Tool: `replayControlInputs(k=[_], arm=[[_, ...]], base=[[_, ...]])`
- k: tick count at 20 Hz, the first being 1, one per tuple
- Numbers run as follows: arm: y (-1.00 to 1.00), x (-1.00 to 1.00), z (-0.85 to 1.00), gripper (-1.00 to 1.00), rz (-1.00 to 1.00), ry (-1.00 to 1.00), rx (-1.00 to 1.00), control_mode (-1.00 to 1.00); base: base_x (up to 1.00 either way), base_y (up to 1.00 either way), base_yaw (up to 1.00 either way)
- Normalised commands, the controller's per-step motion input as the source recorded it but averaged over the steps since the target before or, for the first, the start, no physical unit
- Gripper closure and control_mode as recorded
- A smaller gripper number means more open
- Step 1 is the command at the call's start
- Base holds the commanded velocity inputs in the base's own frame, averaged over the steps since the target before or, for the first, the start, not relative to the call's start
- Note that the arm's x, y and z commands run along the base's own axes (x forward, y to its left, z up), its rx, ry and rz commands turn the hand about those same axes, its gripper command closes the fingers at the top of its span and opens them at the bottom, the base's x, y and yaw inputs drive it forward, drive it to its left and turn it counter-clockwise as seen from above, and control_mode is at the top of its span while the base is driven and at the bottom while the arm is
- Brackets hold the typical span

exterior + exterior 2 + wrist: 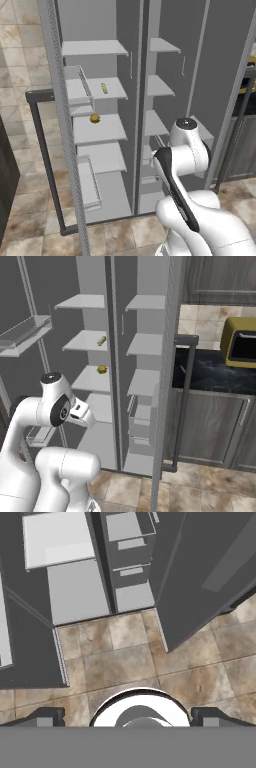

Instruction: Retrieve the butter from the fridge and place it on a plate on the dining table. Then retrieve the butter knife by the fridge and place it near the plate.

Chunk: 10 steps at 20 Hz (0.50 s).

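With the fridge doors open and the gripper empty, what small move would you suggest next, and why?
Probably raise the hand and swing it toward the butter on an upper left shelf of the fridge. The open gripper faces the floor at the fridge's foot, far below it; the burger-like item sits one shelf lower.

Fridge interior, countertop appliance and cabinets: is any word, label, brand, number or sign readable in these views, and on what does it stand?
No readable text stands on anything.
Tall grey double-door fridge, doors open: plain pale shelves, no label.
Small yellowish-olive butter stick: no wrapper print visible.
Round brown-and-green burger-like item: no marking.
Yellow box-shaped appliance on the black counter: no brand or numbers visible.
Grey-brown wood cabinets: bare fronts.
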Motion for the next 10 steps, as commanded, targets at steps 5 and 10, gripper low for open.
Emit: replayControlInputs(k=[5, 10], arm=[[-0.02, 0.57, 0.0, -1.0, 0.08, 0.0, 0.0, -1.0], [0.0, 0.34, 0.0, -1.0, 0.03, 0.0, 0.0, 1.0]], base=[[0.0, 0.0, 0.0], [0.28, 0.0, 0.01]])
